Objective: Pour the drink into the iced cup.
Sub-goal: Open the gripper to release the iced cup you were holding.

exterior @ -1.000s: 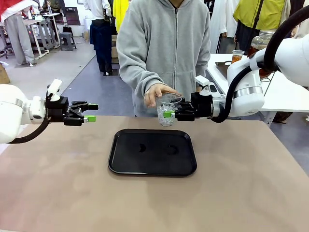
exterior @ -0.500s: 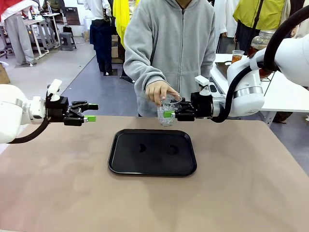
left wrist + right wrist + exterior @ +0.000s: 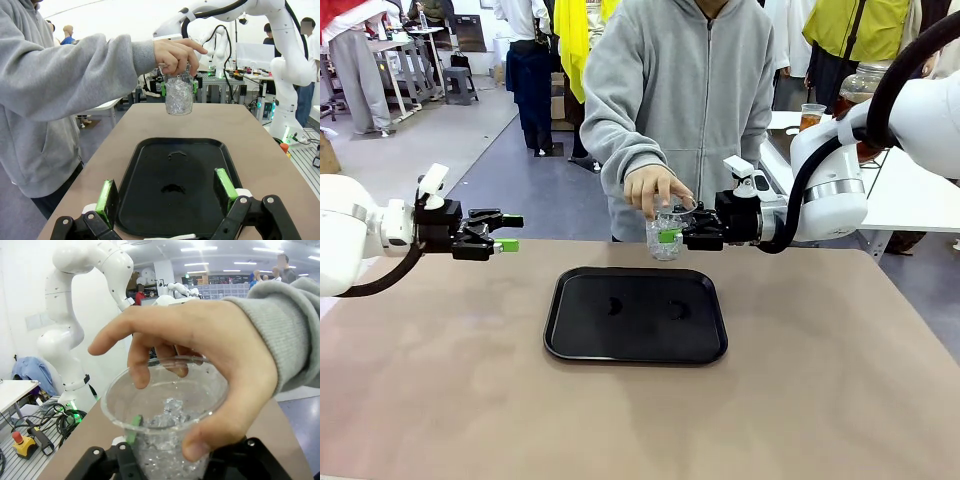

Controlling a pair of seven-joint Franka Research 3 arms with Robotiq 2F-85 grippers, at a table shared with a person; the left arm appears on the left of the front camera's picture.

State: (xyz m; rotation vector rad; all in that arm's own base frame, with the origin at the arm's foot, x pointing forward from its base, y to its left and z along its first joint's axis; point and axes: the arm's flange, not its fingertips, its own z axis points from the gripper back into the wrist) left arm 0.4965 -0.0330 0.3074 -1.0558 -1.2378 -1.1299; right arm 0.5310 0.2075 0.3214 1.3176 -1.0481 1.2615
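A: Why is the iced cup (image 3: 666, 237) held off the table at 12 o'clock of the black tray (image 3: 636, 314)?
B: Handover, I judge. Right gripper (image 3: 672, 236) clamps its wall; the person's hand (image 3: 655, 188) grips the rim from above
A: Left gripper (image 3: 507, 232)?
B: Jaws spread, empty, at the tray's 9 o'clock. An amber drink (image 3: 811, 115) stands on the side table, far right

Both arms are glossy white with rounded joints and a fat black cable looping off each one. The left end effector (image 3: 507, 233) at frame left and the right end effector (image 3: 669, 235) near center are black with bright green pads. The person (image 3: 685, 90) up top wears a grey zip hoodie with ribbed cuffs.
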